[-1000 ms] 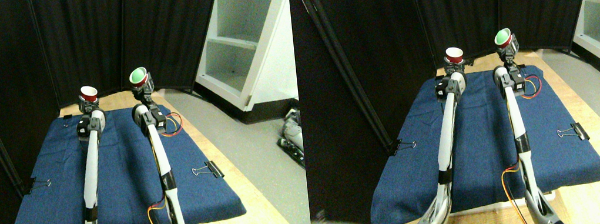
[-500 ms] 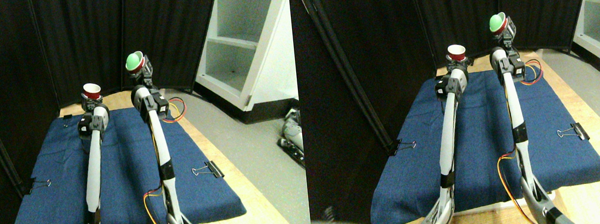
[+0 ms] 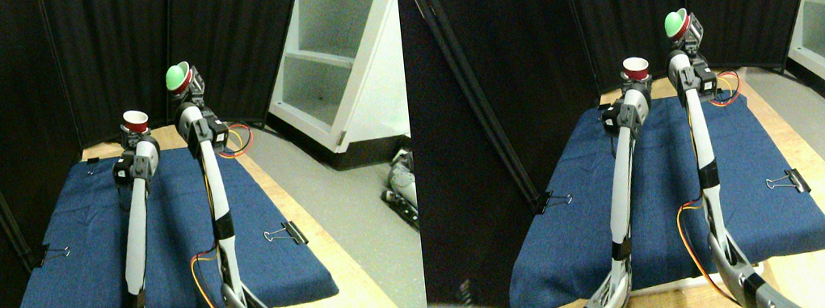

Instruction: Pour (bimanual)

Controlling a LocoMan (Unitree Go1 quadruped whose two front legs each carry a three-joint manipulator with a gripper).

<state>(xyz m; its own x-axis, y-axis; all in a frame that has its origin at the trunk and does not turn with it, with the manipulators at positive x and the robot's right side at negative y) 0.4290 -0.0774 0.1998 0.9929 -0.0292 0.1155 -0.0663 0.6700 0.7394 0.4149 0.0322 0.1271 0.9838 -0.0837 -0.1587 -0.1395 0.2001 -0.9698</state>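
While both cups are up, I see pouring just begun: red cup with a green ball in it tilts above the other red cup (image 3: 134,120). Each gripper pinches its cup; the tip-out remains.

Right cup (image 3: 177,77) above, right of left cup (image 3: 135,119).

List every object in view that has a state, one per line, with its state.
red cup: upright, held up by the left gripper, mouth open to the top
red cup with a green ball in it: held higher by the right gripper, tilted toward the other red cup
blue cloth: spread flat on the wooden board, clipped at its edges
binder clip: clamped on the cloth's right edge
white shelf: empty
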